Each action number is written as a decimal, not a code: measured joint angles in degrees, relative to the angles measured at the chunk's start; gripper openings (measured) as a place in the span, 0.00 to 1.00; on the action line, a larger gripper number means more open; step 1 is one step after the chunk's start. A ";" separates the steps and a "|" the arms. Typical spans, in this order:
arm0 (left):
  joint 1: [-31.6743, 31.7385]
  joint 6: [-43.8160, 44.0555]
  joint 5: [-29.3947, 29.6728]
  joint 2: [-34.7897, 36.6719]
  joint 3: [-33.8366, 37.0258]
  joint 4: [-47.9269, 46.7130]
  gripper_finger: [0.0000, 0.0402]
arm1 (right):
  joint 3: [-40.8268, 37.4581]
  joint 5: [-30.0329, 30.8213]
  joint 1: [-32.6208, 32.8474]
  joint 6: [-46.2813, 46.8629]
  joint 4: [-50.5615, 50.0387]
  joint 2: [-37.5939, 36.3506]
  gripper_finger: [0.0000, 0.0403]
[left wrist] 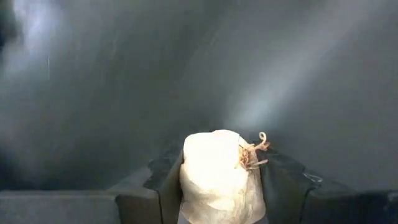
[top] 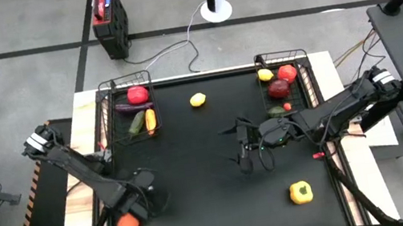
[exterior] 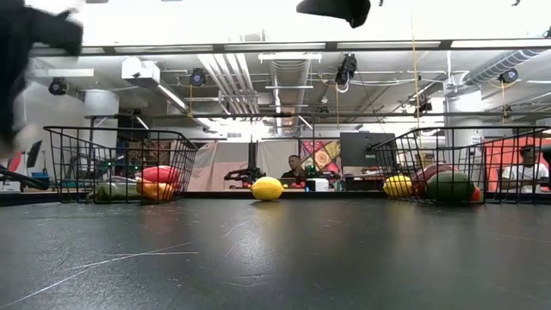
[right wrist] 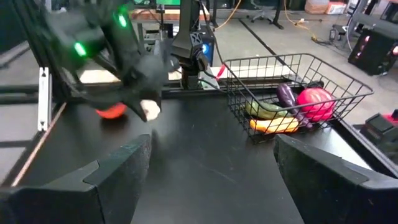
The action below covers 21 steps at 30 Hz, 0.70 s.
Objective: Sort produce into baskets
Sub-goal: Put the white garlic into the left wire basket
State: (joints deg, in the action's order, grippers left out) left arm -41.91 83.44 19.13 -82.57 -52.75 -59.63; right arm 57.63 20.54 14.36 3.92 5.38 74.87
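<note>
Squeezing white garlic [left wrist: 219, 177], left gripper [left wrist: 214, 186] pinches it. Right gripper [right wrist: 211, 165] open wide. No writing readable.

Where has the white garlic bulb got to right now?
The white garlic bulb sits between the left gripper's two dark fingers, near the table's front left corner in the high view, just beside a round orange tomato.

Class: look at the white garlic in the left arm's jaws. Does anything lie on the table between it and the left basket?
Nothing visible: bare black mat separates the garlic from the left basket. The orange tomato sits on the garlic's opposite side.
</note>
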 joint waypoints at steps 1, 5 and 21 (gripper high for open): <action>0.00 -2.69 3.96 0.02 -2.20 0.08 0.38 | 0.00 0.02 0.13 -0.61 -0.15 0.14 0.82; 0.02 -15.72 17.94 0.08 -10.57 2.20 0.36 | 0.00 0.03 1.08 -2.25 -0.24 2.20 0.82; 1.78 -74.87 28.32 0.64 -14.06 41.76 0.36 | 0.00 0.29 4.03 -5.01 3.75 9.20 0.82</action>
State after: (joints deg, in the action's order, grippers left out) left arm -40.13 8.57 47.45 -81.94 -66.81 -17.87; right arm 57.63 20.83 18.40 -1.08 9.13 84.07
